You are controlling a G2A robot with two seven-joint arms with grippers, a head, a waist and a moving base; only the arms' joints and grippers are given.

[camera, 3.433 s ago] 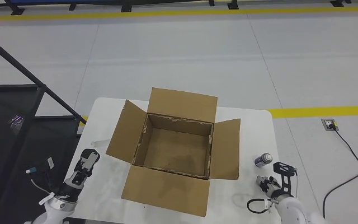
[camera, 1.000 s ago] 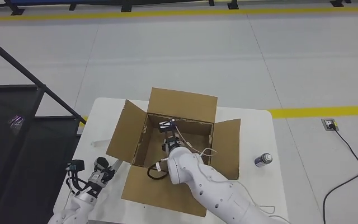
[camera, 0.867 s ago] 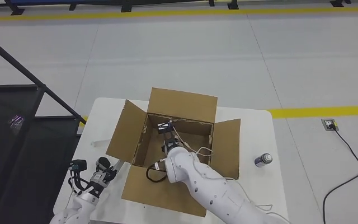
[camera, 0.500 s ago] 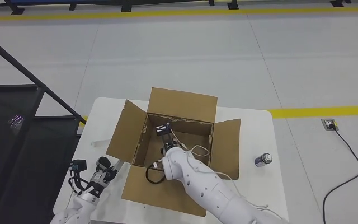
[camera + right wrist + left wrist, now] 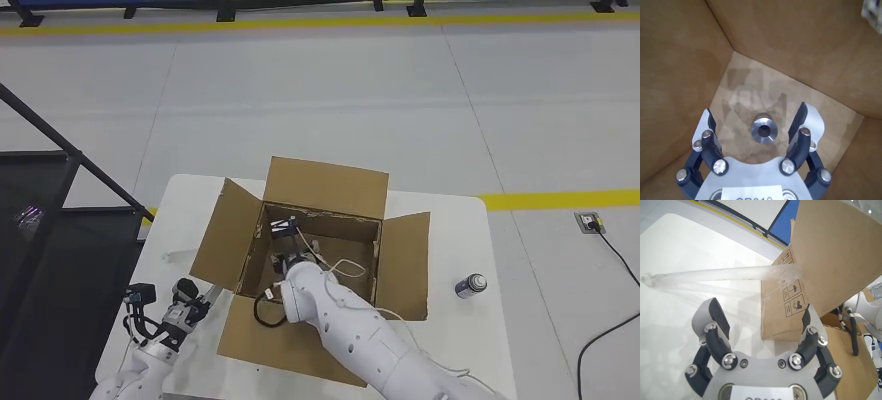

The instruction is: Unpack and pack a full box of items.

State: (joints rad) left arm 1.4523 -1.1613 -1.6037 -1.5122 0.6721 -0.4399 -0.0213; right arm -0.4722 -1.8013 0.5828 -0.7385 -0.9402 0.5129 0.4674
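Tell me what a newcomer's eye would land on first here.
The open cardboard box sits in the middle of the white table, flaps spread, with the right arm down inside it. Inside, the right gripper hangs open over a small metal cylinder on the box floor. A dark can stands alone on the table beside the box, across from the open left gripper.

Looks into a brown cardboard box (image 5: 687, 56) past the spread end effector (image 5: 755, 110) — between its tips, a small silver metal cylinder (image 5: 763, 130).
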